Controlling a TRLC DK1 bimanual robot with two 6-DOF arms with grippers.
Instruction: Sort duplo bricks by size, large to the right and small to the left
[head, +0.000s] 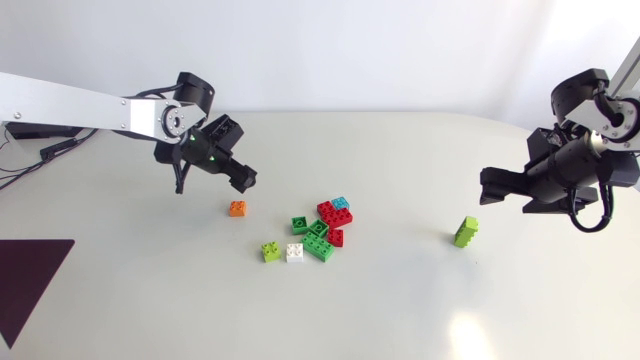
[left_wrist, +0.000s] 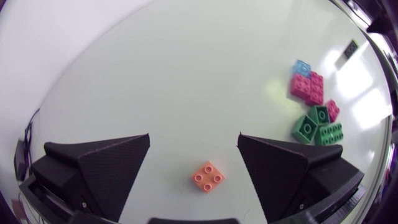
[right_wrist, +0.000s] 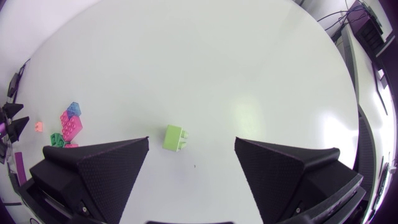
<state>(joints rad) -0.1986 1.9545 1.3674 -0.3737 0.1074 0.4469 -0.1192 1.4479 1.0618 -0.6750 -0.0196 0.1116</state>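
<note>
White table (head: 400, 300), left fingers (left_wrist: 106, 163) wide above orange brick (left_wrist: 208, 177), right fingers (right_wrist: 99, 168) wide near lime brick (right_wrist: 175, 137).

head: overhead, facing down | wrists: close above table (head: 400, 300) | shared: brick pile (head: 318, 232)

No legible print, number or sign — neither on bricks (head: 318, 228) nor table (head: 420, 300)
</note>
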